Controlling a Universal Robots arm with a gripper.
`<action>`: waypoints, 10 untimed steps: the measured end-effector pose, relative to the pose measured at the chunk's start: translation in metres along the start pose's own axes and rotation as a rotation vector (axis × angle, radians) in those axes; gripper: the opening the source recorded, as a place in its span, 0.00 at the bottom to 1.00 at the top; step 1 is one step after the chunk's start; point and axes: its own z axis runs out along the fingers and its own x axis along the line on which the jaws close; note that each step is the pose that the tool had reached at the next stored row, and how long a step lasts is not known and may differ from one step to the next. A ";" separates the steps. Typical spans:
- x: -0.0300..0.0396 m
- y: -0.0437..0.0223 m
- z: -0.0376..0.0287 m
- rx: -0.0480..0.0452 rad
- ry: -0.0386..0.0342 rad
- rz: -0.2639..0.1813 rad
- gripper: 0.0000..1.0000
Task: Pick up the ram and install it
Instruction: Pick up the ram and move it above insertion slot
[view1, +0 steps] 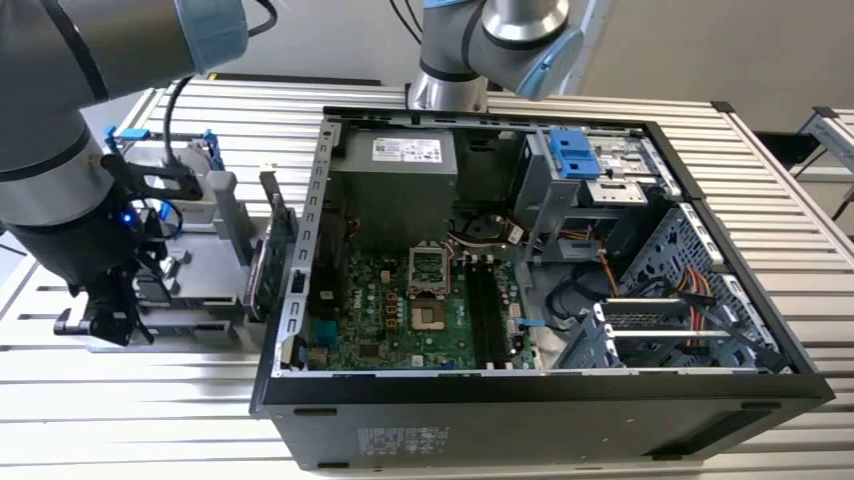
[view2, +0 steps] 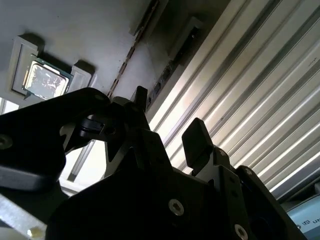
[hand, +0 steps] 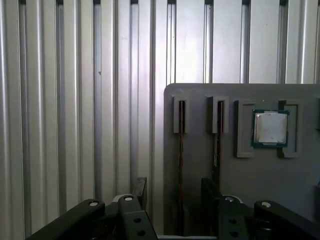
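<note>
In the first wrist view two ram sticks stand on edge in slots of a grey holder plate (hand: 200, 95): one ram (hand: 181, 150) runs down between my fingers, the other (hand: 218, 145) lies just beside the far finger. My gripper (hand: 175, 195) is open, its dark fingertips (hand: 140, 190) straddling the first stick without touching it. The second wrist view shows the same gripper (view2: 170, 117) open above the plate, with a ram edge (view2: 131, 52) as a thin brown line. In the exterior view my gripper (view1: 114, 315) hangs low over the holder at that view's left.
An open computer case (view1: 534, 390) lies in the middle, its motherboard (view1: 400, 320) with long dark memory slots (view1: 487, 310) exposed. A processor chip (hand: 270, 127) sits in a pocket of the plate. A green card (view1: 274, 260) stands beside the case. A second arm's base (view1: 447, 90) stands behind.
</note>
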 end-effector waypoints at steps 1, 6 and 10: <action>0.0000 -0.0001 0.0015 -0.0021 0.0000 0.000 1.00; -0.0001 -0.0003 0.0073 -0.0132 0.0001 0.000 1.00; -0.0001 -0.0004 0.0115 -0.0135 0.0001 0.000 1.00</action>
